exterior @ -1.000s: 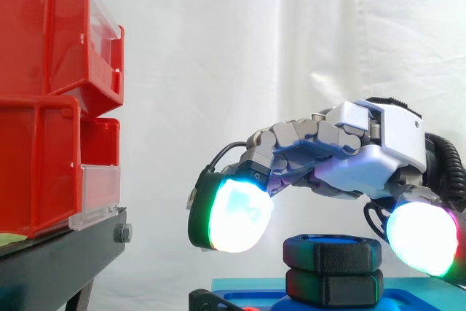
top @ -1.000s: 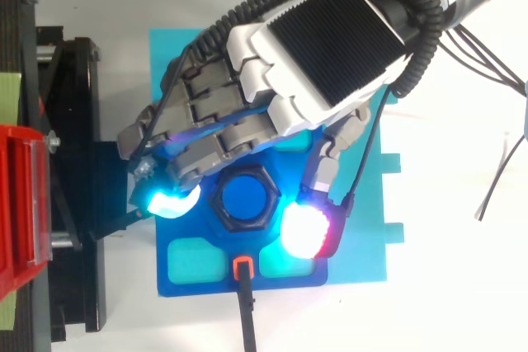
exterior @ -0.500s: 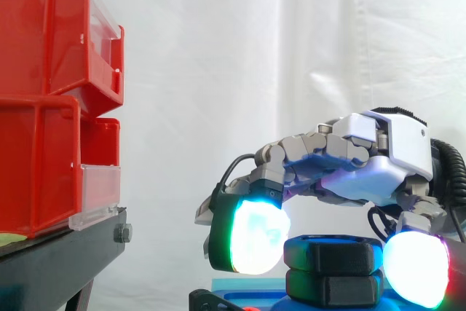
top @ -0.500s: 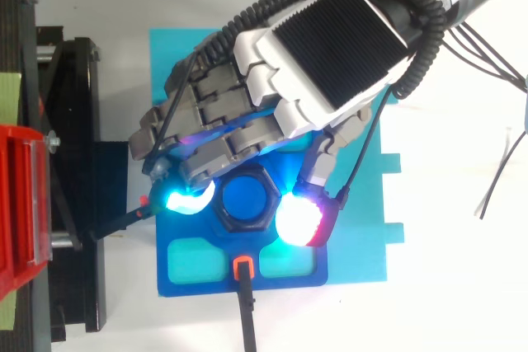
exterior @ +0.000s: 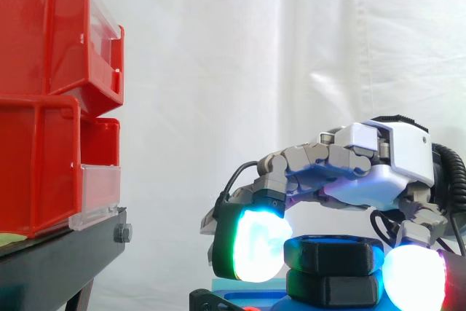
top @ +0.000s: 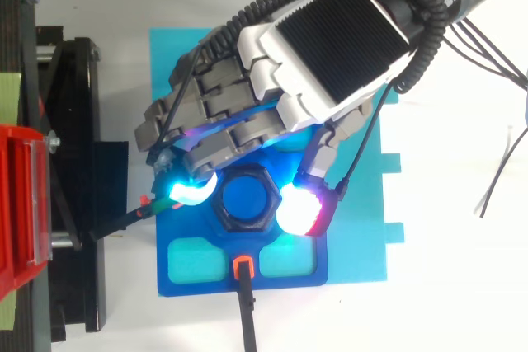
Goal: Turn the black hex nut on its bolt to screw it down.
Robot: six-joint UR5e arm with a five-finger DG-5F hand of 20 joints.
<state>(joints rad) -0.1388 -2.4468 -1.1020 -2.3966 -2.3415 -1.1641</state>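
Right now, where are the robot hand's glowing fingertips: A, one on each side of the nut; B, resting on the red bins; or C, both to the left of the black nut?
A: the robot hand curls over the black hex nut, with glowing fingertips against its opposite sides.

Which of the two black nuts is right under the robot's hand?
The upper nut, stacked on the lower nut; the hand arches just above it.

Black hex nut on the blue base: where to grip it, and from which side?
Grip the nut by two opposite side flats, coming down from above. It lies level on its bolt with its flats upright; the base blocks any approach from below.
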